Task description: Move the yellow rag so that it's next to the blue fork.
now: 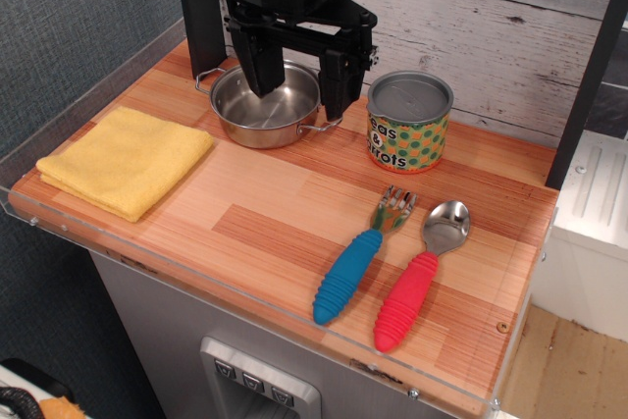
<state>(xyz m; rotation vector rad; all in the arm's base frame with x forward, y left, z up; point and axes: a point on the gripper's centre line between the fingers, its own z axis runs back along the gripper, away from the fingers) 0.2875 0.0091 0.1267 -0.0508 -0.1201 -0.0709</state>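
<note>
Lying nearest at the table (265, 233) front: one blue fork (358, 260) beside one red spoon (420, 282), handles pointing forward. Resting at the far left edge, well apart from the fork: one yellow rag (128, 159), folded flat. Judging it soft, light, floppy; probably pinching best at a thick folded edge or corner nearest the fork. Standing behind: one steel pot (265, 105), one tin can (409, 120). Hovering over the pot: pincer (299, 80), spread wide, gripping nothing.

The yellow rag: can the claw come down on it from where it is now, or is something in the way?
Probably yes. The yellow rag lies flat and alone at the table's left end, nothing on it. The open claw hangs above the steel pot, beside the rag.
</note>
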